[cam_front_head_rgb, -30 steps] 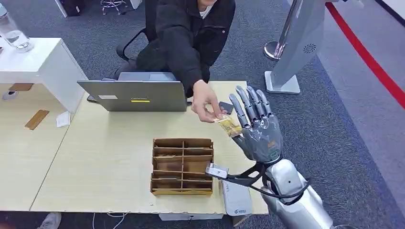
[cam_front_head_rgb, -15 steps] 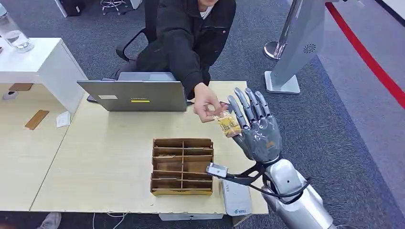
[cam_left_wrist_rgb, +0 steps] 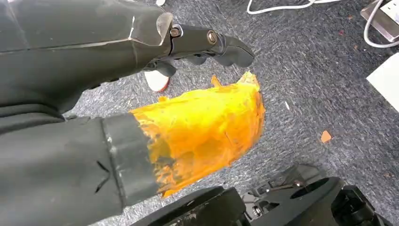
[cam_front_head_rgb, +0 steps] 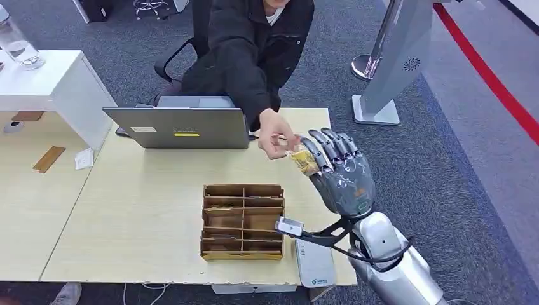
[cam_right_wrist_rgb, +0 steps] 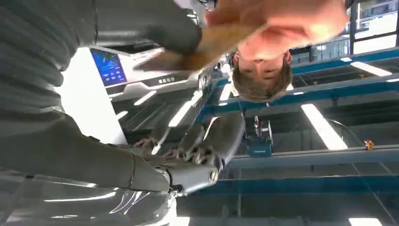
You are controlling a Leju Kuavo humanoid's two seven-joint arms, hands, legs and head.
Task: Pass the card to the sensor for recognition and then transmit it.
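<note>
A small yellow-brown card (cam_front_head_rgb: 304,162) hangs over the table's (cam_front_head_rgb: 146,210) far right part, pinched by a person's hand (cam_front_head_rgb: 273,136). My right hand (cam_front_head_rgb: 342,176) is raised beside it, palm toward the card, fingers curled over its upper edge. In the right wrist view the card (cam_right_wrist_rgb: 207,44) lies against my thumb (cam_right_wrist_rgb: 155,28), while my fingers (cam_right_wrist_rgb: 207,146) sit a gap away from it. I cannot tell whether my hand grips the card. My left hand (cam_left_wrist_rgb: 197,127) hangs over the carpet, holding nothing, its fingers apart.
A seated person in a black jacket (cam_front_head_rgb: 254,51) leans in behind the table. A grey laptop (cam_front_head_rgb: 181,127) stands at the far side, a brown compartment box (cam_front_head_rgb: 243,221) near the front, and a white device (cam_front_head_rgb: 316,264) at the front edge. A grey stand (cam_front_head_rgb: 388,63) is at right.
My right hand's fingers have gone from straight and spread to curled over the card. The person's hand and the card have risen slightly and stay together.
</note>
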